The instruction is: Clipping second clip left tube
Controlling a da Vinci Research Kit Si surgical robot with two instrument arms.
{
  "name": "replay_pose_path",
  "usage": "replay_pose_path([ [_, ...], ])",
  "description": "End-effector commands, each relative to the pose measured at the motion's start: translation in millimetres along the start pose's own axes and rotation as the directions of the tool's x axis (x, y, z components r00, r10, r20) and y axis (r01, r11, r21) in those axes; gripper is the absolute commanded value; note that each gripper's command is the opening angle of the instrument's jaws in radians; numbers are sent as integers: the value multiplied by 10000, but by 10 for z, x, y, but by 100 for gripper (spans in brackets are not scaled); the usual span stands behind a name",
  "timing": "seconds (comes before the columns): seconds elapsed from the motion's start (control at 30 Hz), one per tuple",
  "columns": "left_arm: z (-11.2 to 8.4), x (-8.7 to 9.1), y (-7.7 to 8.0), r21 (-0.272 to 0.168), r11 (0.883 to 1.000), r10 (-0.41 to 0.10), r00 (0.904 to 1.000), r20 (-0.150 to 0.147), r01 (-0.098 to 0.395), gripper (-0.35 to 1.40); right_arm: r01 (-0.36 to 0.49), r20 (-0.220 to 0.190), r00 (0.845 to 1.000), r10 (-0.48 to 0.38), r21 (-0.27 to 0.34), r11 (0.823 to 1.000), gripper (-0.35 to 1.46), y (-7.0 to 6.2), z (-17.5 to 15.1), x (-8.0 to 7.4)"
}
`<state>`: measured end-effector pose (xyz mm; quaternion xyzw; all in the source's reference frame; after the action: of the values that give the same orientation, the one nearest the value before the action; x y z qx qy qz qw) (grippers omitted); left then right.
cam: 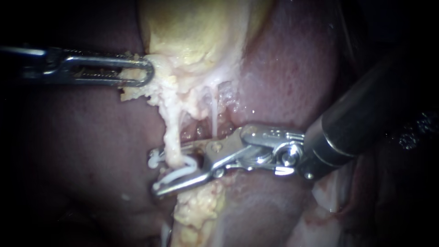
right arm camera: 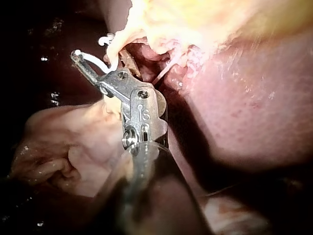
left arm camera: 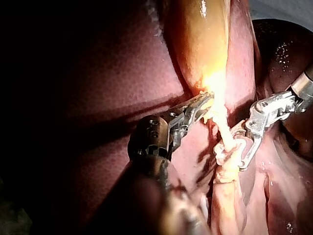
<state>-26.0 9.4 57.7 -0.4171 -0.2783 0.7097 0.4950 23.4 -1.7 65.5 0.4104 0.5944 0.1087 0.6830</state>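
The left tube (cam: 171,135) is a pale, fatty strand that runs down from the yellowish gallbladder (cam: 192,32). My right instrument (cam: 154,173) comes in from the right, and its jaws straddle this tube from both sides. They hold a white clip (cam: 176,176) whose legs lie around the tube and stand apart. The same clip (right arm camera: 90,55) shows at the jaw tips in the right wrist view. My left instrument (cam: 146,71) is shut on the pale tissue at the gallbladder's lower edge and holds it toward the left. In the left wrist view both instruments show, left (left arm camera: 205,100) and right (left arm camera: 232,154).
A thinner white tube (cam: 214,114) runs down just right of the clipped one. Dark red liver (cam: 77,137) surrounds the site on both sides. Yellow fatty tissue (cam: 201,206) continues below the right instrument's jaws.
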Motion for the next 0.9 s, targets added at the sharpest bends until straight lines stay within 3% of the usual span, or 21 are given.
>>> replay_pose_path([
  [0.03,0,0,0,-3,10000,3,10000,4,-3,-35,22,24,10000,-22,92,10000,45,-4,1,1],
  [0.33,0,0,0,-4,10000,-54,10000,5,54,-35,102,385,9992,-122,530,9985,43,-31,4,3],
  [0.83,0,-1,-1,16,10000,-48,10000,27,48,-35,142,518,9985,-173,595,9981,37,-41,10,-1],
  [0.9,0,-1,-1,16,10000,-48,10000,27,48,-35,-153,521,9986,122,599,9981,31,-41,9,-1],
])
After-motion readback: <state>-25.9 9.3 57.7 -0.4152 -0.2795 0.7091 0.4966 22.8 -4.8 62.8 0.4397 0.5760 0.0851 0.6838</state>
